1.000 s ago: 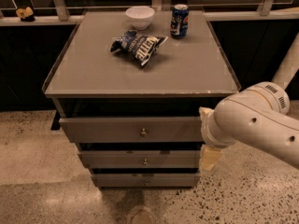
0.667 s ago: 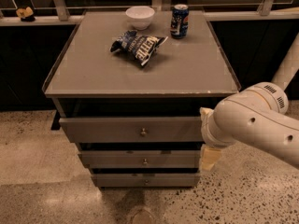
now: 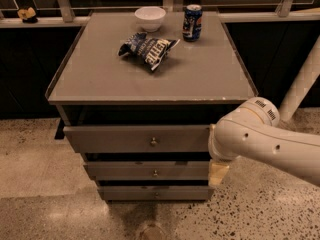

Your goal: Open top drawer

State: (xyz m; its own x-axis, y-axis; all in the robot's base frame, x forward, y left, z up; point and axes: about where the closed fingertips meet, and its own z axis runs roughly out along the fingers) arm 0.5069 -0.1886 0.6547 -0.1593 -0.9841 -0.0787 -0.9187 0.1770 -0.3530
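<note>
Drawers are sitting three high beneath a grey cabinet top (image 3: 100, 79), and the top drawer (image 3: 110, 138) is showing as the widest front, just under a dark gap below that top, with its small brass knob (image 3: 153, 142) at the centre. The middle drawer (image 3: 130, 171) and the bottom drawer (image 3: 130, 192) are lying below it, each narrower. The white arm (image 3: 265, 140) is reaching in from the right, and the gripper (image 3: 218, 173) is hanging at the right end of the fronts, beside the middle drawer and well apart from the knob; whether it is parted or closed up I am not able to tell. A white bowl (image 3: 150, 18), a blue can (image 3: 192, 22) and a crumpled chip bag (image 3: 148, 48) are resting on the cabinet top, the bag nearer the front edge than the other two
</note>
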